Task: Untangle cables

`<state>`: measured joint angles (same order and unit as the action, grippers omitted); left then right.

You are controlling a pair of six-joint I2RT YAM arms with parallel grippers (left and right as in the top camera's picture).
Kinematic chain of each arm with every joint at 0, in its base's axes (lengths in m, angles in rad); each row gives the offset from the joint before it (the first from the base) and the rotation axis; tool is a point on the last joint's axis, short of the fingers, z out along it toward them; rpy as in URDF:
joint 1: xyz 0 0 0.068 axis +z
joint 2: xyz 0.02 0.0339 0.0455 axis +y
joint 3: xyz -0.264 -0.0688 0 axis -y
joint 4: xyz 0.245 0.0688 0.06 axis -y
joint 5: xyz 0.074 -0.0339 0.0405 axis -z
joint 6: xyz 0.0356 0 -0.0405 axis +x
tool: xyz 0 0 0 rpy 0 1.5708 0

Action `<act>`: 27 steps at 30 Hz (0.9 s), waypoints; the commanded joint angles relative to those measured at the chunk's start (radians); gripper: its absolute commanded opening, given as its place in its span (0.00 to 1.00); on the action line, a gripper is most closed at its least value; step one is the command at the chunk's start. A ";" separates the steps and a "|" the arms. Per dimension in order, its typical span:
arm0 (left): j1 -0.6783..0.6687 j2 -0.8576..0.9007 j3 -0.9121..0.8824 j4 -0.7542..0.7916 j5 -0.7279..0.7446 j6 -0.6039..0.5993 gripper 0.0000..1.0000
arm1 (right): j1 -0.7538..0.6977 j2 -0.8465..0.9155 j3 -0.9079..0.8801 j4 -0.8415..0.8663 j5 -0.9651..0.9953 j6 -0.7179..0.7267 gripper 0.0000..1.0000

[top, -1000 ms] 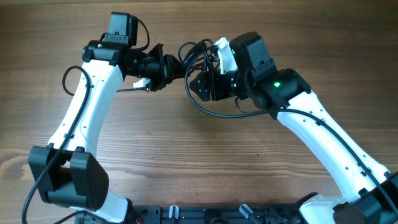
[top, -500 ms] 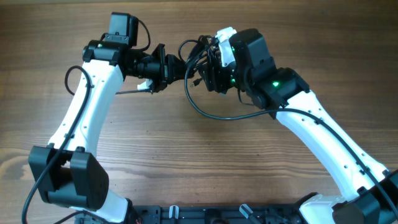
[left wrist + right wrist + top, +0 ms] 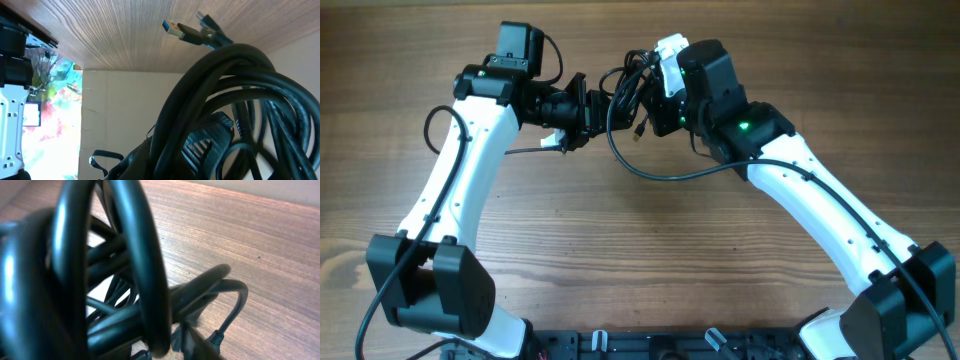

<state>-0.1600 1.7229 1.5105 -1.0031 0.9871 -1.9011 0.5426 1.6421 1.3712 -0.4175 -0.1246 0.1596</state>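
Note:
The cables (image 3: 625,88) are a bunch of black loops held above the table between my two grippers. One long loop (image 3: 655,174), my right arm's own cable, sags above the wood. My left gripper (image 3: 598,108) is shut on the left side of the bunch. A whitish camera mount sits under it. My right gripper (image 3: 648,108) is pushed into the bunch from the right, its jaws closed in on the strands. In the left wrist view the cables (image 3: 235,75) fill the lower right, with a USB plug (image 3: 175,29) sticking out. In the right wrist view the cables (image 3: 135,255) hide my fingers, and a small plug (image 3: 216,337) dangles.
The left arm's own thin camera cable (image 3: 520,148) runs left from the whitish mount, passing under the left arm. The wooden table (image 3: 640,260) stretches all round. Both arm bases stand along the front edge.
My right gripper has moved forward into the bunch and its jaws have narrowed from wide open. The sagging loop has shifted left. The left arm has held still.

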 commanded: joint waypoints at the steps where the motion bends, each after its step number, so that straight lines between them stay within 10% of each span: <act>1: -0.019 -0.005 0.006 -0.012 0.011 0.035 0.04 | -0.003 0.014 0.010 -0.053 0.005 0.055 0.11; 11: -0.018 -0.005 0.006 -0.019 -0.795 0.227 0.04 | -0.003 -0.243 0.011 -0.487 -0.033 0.113 0.04; 18: -0.019 -0.005 0.006 -0.036 -0.592 0.175 0.04 | -0.003 -0.224 0.010 -0.498 -0.124 0.126 0.17; 20: -0.019 -0.005 0.006 -0.059 -0.632 0.295 0.04 | -0.003 -0.221 0.011 -0.482 -0.123 0.088 0.25; 23: -0.021 -0.004 0.006 0.037 -0.731 0.903 0.04 | -0.004 -0.231 0.019 -0.469 -0.119 0.022 0.55; 27: -0.045 -0.004 0.006 0.104 -0.665 1.299 0.04 | -0.006 -0.244 0.026 -0.452 -0.128 0.022 0.71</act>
<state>-0.1841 1.7184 1.5101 -0.9340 0.2798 -1.0183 0.5423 1.4155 1.3697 -0.8856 -0.2317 0.2016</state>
